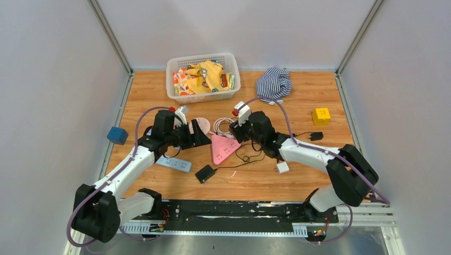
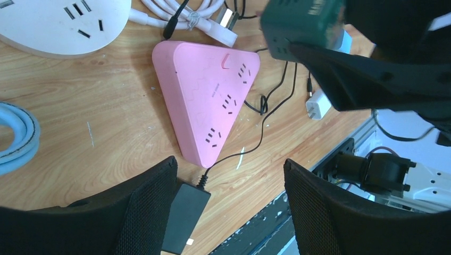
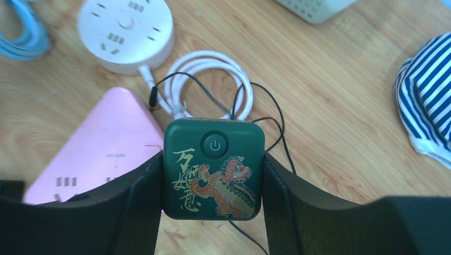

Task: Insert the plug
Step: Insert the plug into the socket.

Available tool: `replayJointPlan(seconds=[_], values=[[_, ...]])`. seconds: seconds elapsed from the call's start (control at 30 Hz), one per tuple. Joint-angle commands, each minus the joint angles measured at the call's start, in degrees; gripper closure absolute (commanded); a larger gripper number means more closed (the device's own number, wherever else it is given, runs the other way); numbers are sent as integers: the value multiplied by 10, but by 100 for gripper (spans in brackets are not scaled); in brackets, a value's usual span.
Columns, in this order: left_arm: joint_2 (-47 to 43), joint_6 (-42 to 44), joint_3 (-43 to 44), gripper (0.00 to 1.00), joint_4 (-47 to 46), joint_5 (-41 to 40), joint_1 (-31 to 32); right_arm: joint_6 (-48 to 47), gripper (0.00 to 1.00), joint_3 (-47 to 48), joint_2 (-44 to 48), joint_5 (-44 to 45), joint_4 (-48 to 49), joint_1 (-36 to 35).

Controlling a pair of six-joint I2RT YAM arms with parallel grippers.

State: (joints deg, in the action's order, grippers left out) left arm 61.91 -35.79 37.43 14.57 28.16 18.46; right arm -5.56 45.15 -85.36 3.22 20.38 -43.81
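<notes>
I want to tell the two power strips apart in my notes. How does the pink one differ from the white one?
The pink power strip is a triangle with rounded corners; the white power strip is round. The pink one's socket groups run in a line along one edge; the white one's are spread around its middle. Both lie flat on the table, sockets up, with nothing plugged in.

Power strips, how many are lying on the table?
3: a pink triangular strip at centre, a round white strip behind-left of it, and a flat pale strip partly under the left arm. More may be hidden beneath the arms.
</notes>
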Motion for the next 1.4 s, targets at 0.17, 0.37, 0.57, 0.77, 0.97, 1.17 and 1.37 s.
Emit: replayJointPlan(seconds=[0.17, 0.37, 0.57, 0.77, 0.97, 1.17, 1.37], values=[[27, -23, -19, 25, -43, 31, -4, -13, 100, -53, 97, -89, 0, 5], [40, -31, -24, 26, -53, 41, -3, 6, 100, -78, 106, -97, 14, 5], [57, -39, -31, 27, -70, 54, -3, 30, 100, -99, 98, -116, 44, 5], [68, -43, -35, 30, -80, 55, -4, 36, 100, -110, 85, -120, 64, 6], [86, -52, -36, 31, -93, 60, -3, 36, 100, -111, 75, -125, 75, 5], [97, -62, -38, 34, -105, 65, -3, 36, 100, -121, 63, -128, 100, 5], [113, -63, -29, 37, -95, 53, -3, 37, 100, -109, 45, -138, 89, 5]])
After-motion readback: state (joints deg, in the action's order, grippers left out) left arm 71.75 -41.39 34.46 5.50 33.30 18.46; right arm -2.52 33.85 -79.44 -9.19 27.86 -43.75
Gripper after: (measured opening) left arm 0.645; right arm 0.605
